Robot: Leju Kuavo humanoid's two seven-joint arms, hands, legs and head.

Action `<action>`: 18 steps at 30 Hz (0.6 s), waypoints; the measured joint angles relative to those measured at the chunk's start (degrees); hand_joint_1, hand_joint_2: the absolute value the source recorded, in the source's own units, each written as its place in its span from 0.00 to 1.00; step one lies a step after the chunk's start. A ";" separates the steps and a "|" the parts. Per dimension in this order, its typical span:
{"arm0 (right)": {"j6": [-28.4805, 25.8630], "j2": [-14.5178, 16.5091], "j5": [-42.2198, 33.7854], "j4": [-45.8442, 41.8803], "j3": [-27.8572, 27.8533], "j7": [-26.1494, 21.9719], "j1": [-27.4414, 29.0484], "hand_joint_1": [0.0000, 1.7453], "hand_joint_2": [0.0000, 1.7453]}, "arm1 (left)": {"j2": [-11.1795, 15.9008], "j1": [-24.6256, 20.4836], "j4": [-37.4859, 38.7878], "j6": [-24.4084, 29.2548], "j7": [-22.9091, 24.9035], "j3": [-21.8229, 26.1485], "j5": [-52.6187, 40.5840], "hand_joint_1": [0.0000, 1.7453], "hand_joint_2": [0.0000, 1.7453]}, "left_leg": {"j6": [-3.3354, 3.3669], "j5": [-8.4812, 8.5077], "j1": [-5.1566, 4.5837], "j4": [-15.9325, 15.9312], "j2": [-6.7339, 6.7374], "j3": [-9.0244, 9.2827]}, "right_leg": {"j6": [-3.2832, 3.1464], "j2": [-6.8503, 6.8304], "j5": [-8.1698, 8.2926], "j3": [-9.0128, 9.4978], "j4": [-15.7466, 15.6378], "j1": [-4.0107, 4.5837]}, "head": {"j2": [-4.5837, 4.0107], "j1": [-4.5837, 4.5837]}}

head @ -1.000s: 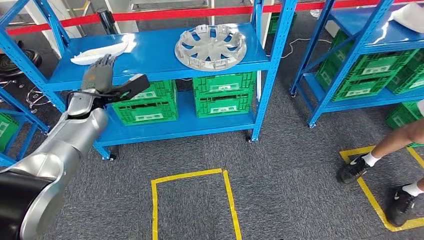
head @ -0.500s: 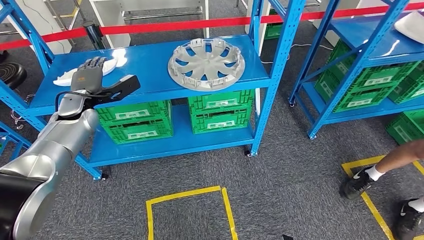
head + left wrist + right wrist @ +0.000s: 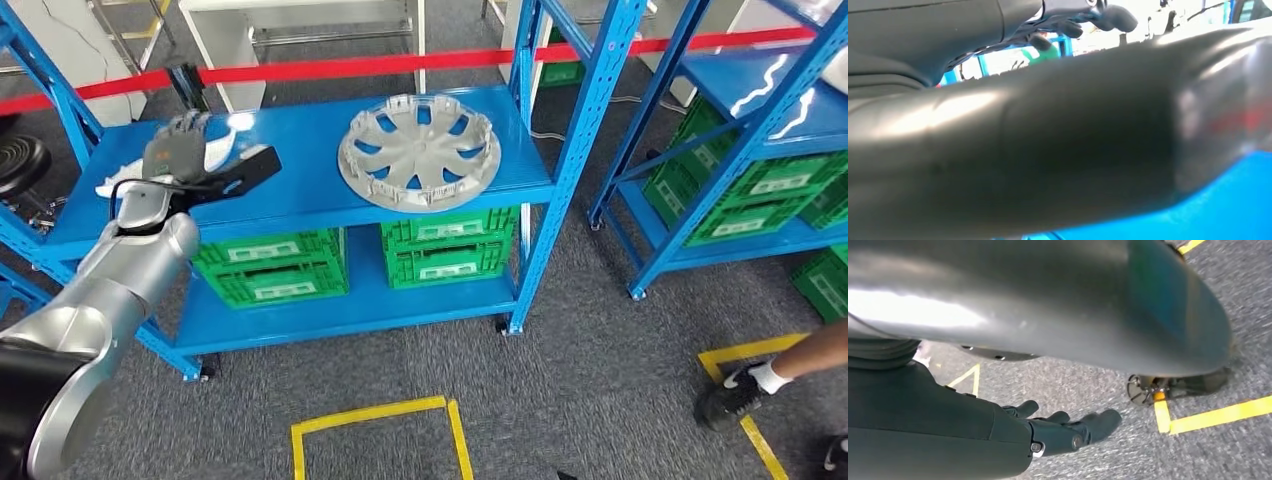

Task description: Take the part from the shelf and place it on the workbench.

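Blue steel shelf (image 3: 300, 190), round spoked hubcap (image 3: 418, 150), left hand (image 3: 178, 148) spread

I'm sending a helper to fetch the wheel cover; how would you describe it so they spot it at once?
Go to the blue shelf rack in front of the red barrier tape. On its top shelf, right half, lies the silver wheel cover: round and spoked, unlike the white part at the left.

I can read no text anywhere. The green crates (image 3: 270, 265) under the blue shelf (image 3: 310, 190) carry white labels, but the print on them looks too small and blurred for me to make out.
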 joint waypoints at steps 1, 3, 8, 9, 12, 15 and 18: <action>0.01 0.04 -0.01 0.00 0.01 -0.03 -0.03 0.00 0.00 | 0.12 0.00 -0.01 -0.17 0.28 0.00 -0.02 0.00 0.00 | -0.31 0.16 0.01 0.76 0.04 -0.08 | -0.43 0.03 -0.05 0.61 -0.18 -0.09 | 0.00 -0.02; 0.02 0.07 -0.01 -0.01 0.02 -0.06 -0.13 0.00 0.00 | 0.59 -0.07 0.05 -0.58 0.86 0.00 -0.02 0.00 0.00 | -0.90 -0.25 0.09 4.85 0.26 -2.07 | -1.20 0.15 -0.62 1.88 -0.42 -0.33 | 0.00 -0.26; 0.10 0.03 -0.04 -0.01 0.10 -0.03 -0.04 0.00 0.00 | 1.95 0.75 0.56 -1.41 1.70 0.00 0.18 0.00 0.00 | -1.67 -4.61 0.36 14.75 0.52 -10.54 | -1.41 0.67 -2.76 4.27 -0.46 -0.34 | 0.00 -0.51; 0.10 0.04 -0.04 -0.01 0.11 -0.03 -0.01 0.00 0.00 | 2.12 0.85 0.60 -1.46 1.72 0.00 0.19 0.00 0.00 | -1.45 -2.50 0.32 11.98 0.52 -10.03 | -1.33 0.70 -3.20 4.87 -0.45 -0.28 | 0.00 -0.51; 0.09 0.08 -0.05 -0.01 0.14 -0.04 -0.11 0.00 0.00 | 2.57 0.82 0.65 -1.56 2.01 0.00 0.26 0.00 0.00 | -0.28 4.50 -0.11 0.99 0.59 -6.58 | -0.87 0.71 -4.39 6.31 -0.44 -0.10 | 0.00 -0.47; 0.10 0.12 -0.11 -0.01 0.16 0.06 -0.24 0.00 0.00 | 2.98 0.78 0.73 -1.72 2.77 0.02 0.54 0.00 0.00 | 0.78 4.72 -0.45 -1.48 0.58 -5.44 | 0.10 0.72 -4.55 6.64 -0.21 -0.05 | 0.00 -0.52; 0.10 0.07 -0.13 -0.01 0.17 0.07 -0.20 0.00 0.00 | 3.26 0.77 0.81 -1.71 2.97 0.06 0.74 0.00 0.00 | 1.73 5.34 0.04 -1.95 0.58 -3.83 | 0.84 0.56 -6.06 5.61 3.06 0.01 | 0.00 -0.25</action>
